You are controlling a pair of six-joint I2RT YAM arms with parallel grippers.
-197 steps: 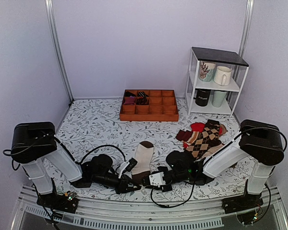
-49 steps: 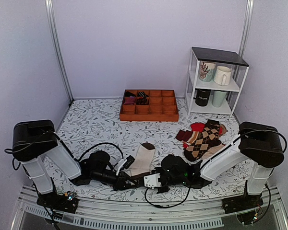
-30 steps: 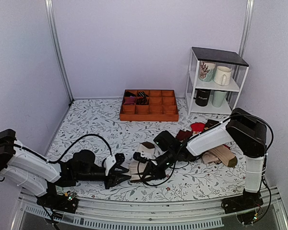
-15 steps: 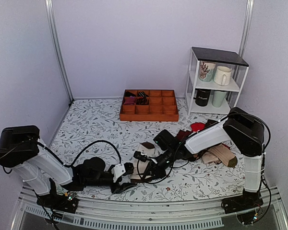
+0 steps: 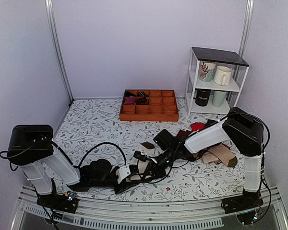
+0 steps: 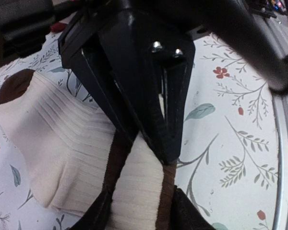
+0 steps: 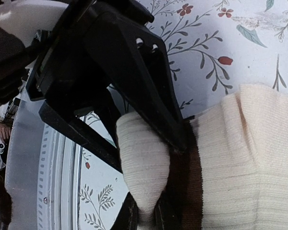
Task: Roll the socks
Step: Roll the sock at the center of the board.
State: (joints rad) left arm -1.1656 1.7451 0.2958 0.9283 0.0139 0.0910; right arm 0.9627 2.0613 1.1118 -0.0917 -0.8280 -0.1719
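Left claw [image 6: 149, 143]: low on the table [image 5: 101, 124] at the near edge, tips on the brown band. Whether it is grasping or merely pressing, I cannot tell; likely it pins the cuff end.
Socks [image 6: 62, 143]: lying between both claws at centre front, partly folded, toe pointing away.
Right claw [image 7: 151, 153]: clenched on a cream fold beside the band, probably so the fold cannot spring open.
Wooden tray [image 5: 149, 118]: far back, well apart.

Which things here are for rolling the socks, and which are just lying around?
For the job:
cream socks
tan sock
red sock

Just lying about:
wooden tray
shelf
mugs
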